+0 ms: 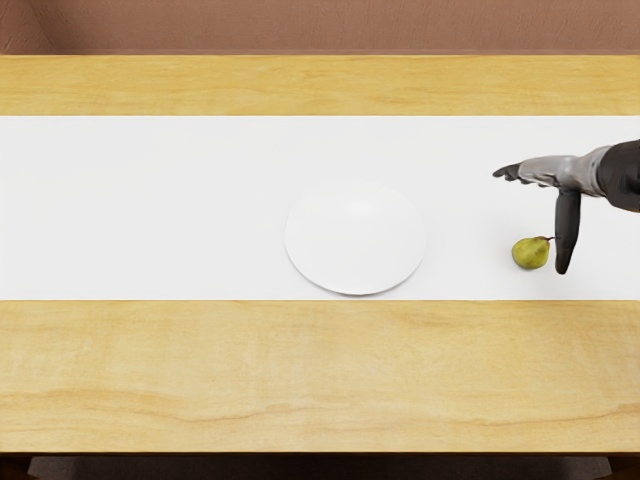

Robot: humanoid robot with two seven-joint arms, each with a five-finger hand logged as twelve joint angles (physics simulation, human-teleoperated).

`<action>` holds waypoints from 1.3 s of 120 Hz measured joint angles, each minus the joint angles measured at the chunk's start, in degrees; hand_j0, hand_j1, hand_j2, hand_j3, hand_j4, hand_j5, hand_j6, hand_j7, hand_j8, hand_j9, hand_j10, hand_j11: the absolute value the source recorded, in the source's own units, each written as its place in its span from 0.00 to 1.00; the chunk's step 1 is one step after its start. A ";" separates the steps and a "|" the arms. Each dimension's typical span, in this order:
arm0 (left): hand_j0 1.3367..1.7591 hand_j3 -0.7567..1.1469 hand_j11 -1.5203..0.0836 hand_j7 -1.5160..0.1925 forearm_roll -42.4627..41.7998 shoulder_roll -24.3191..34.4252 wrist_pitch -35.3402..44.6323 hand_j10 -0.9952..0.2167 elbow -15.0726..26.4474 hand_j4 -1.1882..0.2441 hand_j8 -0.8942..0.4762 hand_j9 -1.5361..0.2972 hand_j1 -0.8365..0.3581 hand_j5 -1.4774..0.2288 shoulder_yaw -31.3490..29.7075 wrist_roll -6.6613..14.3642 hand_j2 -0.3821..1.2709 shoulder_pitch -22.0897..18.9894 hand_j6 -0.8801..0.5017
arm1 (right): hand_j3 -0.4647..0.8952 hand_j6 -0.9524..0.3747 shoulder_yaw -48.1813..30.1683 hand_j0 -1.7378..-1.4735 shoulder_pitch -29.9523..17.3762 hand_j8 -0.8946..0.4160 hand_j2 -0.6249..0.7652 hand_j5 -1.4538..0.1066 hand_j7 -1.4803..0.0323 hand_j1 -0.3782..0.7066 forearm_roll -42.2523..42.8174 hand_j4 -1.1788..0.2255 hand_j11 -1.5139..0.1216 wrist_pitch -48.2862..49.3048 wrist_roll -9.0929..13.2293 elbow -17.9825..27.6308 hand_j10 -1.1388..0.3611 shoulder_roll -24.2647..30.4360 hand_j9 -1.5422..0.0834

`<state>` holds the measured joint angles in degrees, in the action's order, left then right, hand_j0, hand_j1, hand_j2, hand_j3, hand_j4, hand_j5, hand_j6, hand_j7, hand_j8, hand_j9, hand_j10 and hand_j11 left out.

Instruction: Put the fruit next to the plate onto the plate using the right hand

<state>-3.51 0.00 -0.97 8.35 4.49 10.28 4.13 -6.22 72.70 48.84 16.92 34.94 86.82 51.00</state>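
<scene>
Fruit: one small pear, yellow-green with a darker green patch on its left side. A short brown stem points up and to the right. It lies on the white runner that crosses the wooden surface. It is to the right of the plate, well apart from it and not on it. Plate: plain white, round, near the runner's front edge.

Right hand: enters from the right edge and sits above and slightly right of the pear. Fingers are stretched out flat toward the left, open, holding nothing. One dark digit, the thumb by its look, hangs straight down just right of the pear, with its tip level with the pear's lower half. The stem tip comes very close to this digit; I cannot tell whether they touch.
</scene>
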 joint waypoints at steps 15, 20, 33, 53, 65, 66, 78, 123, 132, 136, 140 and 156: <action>0.76 0.40 0.94 0.88 0.00 0.00 0.00 0.81 0.00 0.82 0.64 0.83 0.98 0.85 0.00 0.00 0.23 0.00 0.63 | 0.34 0.71 -0.01 0.30 -2.97 0.68 0.45 0.93 0.98 0.03 3.38 0.84 0.93 -4.91 0.04 0.47 0.76 -0.61 0.95; 0.76 0.40 0.94 0.88 0.00 0.00 0.00 0.81 0.00 0.82 0.64 0.83 0.98 0.85 0.00 0.00 0.23 0.00 0.63 | 0.34 0.71 0.05 0.30 -3.72 0.68 0.45 0.93 0.98 0.03 4.10 0.84 0.93 -5.91 0.05 0.59 0.76 -0.74 0.95; 0.76 0.40 0.94 0.88 0.00 0.00 0.00 0.81 -0.02 0.82 0.64 0.83 0.98 0.85 0.00 0.00 0.23 0.00 0.63 | 0.34 0.71 0.08 0.30 -6.53 0.68 0.45 0.93 0.98 0.03 7.57 0.84 0.93 -9.54 0.05 0.79 0.76 -2.30 0.95; 0.76 0.40 0.94 0.88 0.00 0.00 0.00 0.81 0.00 0.82 0.64 0.83 0.98 0.85 0.00 0.00 0.23 0.00 0.63 | 0.34 0.71 0.01 0.30 -9.58 0.68 0.45 0.93 0.98 0.03 10.40 0.84 0.93 -13.29 0.06 0.42 0.76 -3.86 0.95; 0.76 0.40 0.94 0.88 0.00 0.00 0.00 0.81 0.00 0.82 0.64 0.83 0.98 0.85 0.00 0.00 0.23 0.00 0.63 | 0.34 0.71 -0.04 0.30 -11.16 0.68 0.45 0.93 0.98 0.03 13.18 0.84 0.93 -16.06 0.06 -0.58 0.76 -5.81 0.95; 0.76 0.40 0.94 0.88 0.00 0.00 0.00 0.81 0.00 0.82 0.64 0.83 0.98 0.85 0.00 0.00 0.23 0.00 0.63 | 0.34 0.71 -0.01 0.30 -11.26 0.68 0.45 0.93 0.98 0.03 13.44 0.84 0.93 -16.33 0.06 -0.65 0.76 -5.99 0.95; 0.76 0.40 0.94 0.88 0.00 0.00 0.00 0.81 0.00 0.82 0.64 0.83 0.98 0.85 0.00 0.00 0.23 0.00 0.63 | 0.34 0.71 0.09 0.30 -12.76 0.68 0.45 0.93 0.98 0.03 15.50 0.84 0.93 -18.51 0.06 -1.25 0.76 -7.74 0.95; 0.76 0.40 0.94 0.88 0.00 0.00 0.00 0.81 0.00 0.82 0.64 0.83 0.98 0.85 0.00 0.00 0.23 0.00 0.63 | 0.34 0.71 0.38 0.30 -15.87 0.68 0.45 0.93 0.98 0.03 18.41 0.84 0.93 -22.41 0.06 -2.71 0.76 -7.14 0.95; 0.76 0.40 0.94 0.88 0.00 0.00 0.00 0.81 0.00 0.82 0.64 0.83 0.98 0.85 0.00 0.00 0.23 0.00 0.63 | 0.34 0.71 0.49 0.30 -16.21 0.68 0.45 0.93 0.98 0.03 19.32 0.83 0.92 -22.56 0.06 -3.36 0.75 -7.33 0.95; 0.76 0.40 0.94 0.88 0.00 0.00 0.00 0.81 0.00 0.82 0.64 0.83 0.98 0.85 0.00 0.00 0.23 0.00 0.63 | 0.34 0.70 0.50 0.30 -16.40 0.67 0.45 0.92 0.97 0.04 19.68 0.83 0.92 -22.63 0.06 -3.57 0.75 -7.40 0.94; 0.76 0.40 0.94 0.88 0.00 0.00 0.00 0.81 0.00 0.82 0.64 0.83 0.98 0.85 0.00 0.00 0.23 0.00 0.63 | 0.34 0.70 0.50 0.30 -16.58 0.66 0.45 0.91 0.96 0.05 19.96 0.82 0.91 -22.70 0.06 -3.71 0.74 -7.45 0.93; 0.76 0.40 0.94 0.88 0.00 0.00 0.00 0.81 0.00 0.82 0.64 0.83 0.98 0.85 0.00 0.00 0.23 0.00 0.63 | 0.34 0.66 0.50 0.30 -17.46 0.63 0.44 0.88 0.92 0.09 20.74 0.79 0.88 -23.47 0.06 -3.93 0.71 -7.56 0.90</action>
<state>-3.51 0.00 -0.97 8.35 4.50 10.28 4.13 -5.73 55.24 69.57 -6.55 35.00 82.89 43.44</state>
